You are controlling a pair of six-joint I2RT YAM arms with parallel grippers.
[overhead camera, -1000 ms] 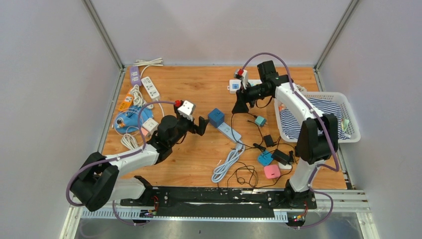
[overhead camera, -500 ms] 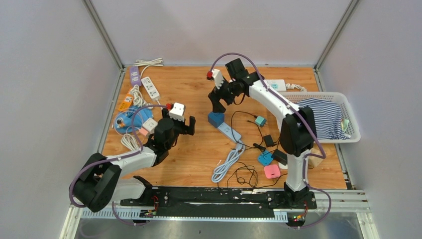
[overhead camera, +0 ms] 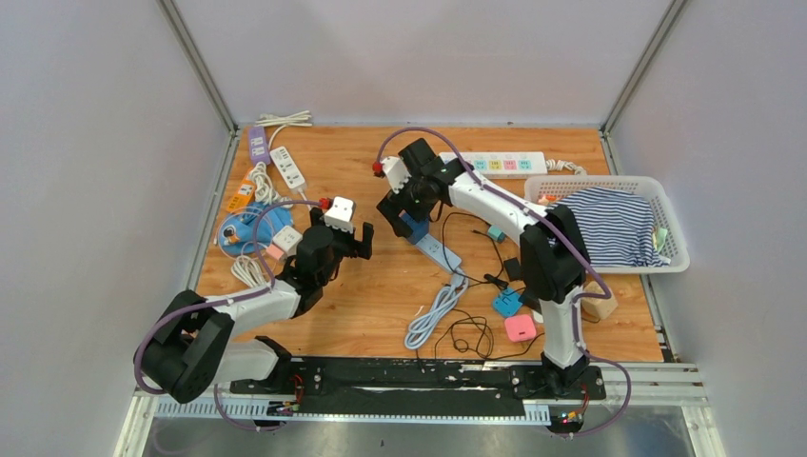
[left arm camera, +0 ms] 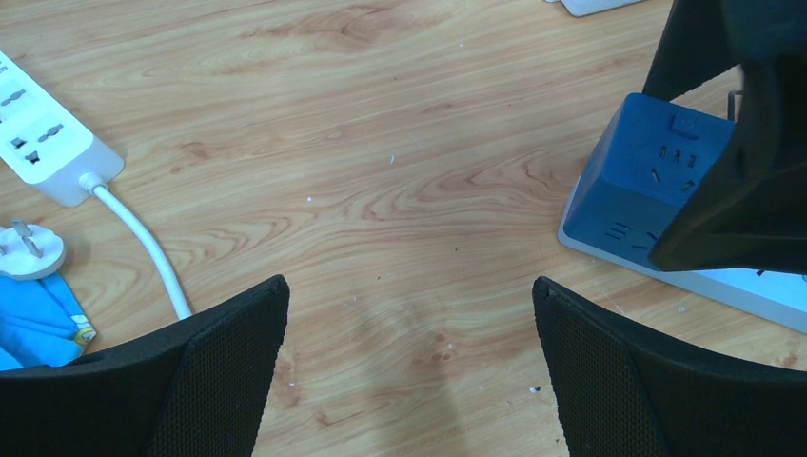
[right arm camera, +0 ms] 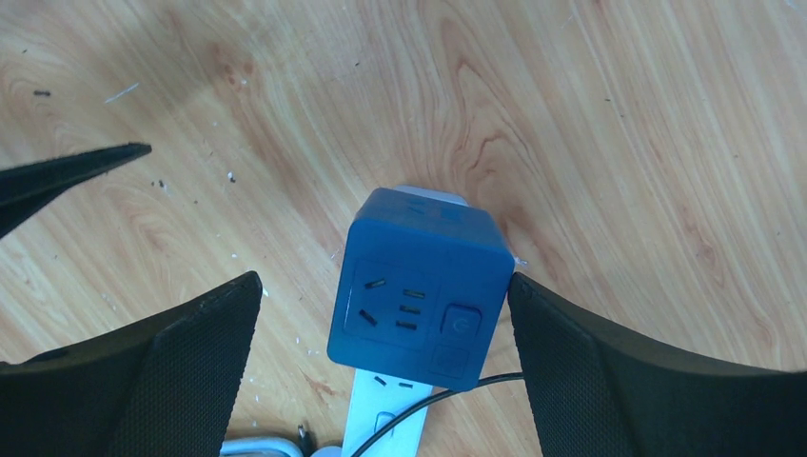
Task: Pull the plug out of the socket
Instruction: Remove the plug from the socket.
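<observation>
Right gripper (right arm camera: 383, 278), jaws wide, hangs over the blue plastic cube plug (right arm camera: 419, 286) — left gripper (left arm camera: 409, 286) wide too, idle. The unpinned white power strip (right arm camera: 376, 405) may lift along.

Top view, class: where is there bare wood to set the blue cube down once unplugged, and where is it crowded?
Bare wood: the far middle, between the white strip and the pastel-socket strip; also the near middle, between the left gripper and the coiled white cord. Crowded: the left-edge cable pile and the adapters near right.
</observation>
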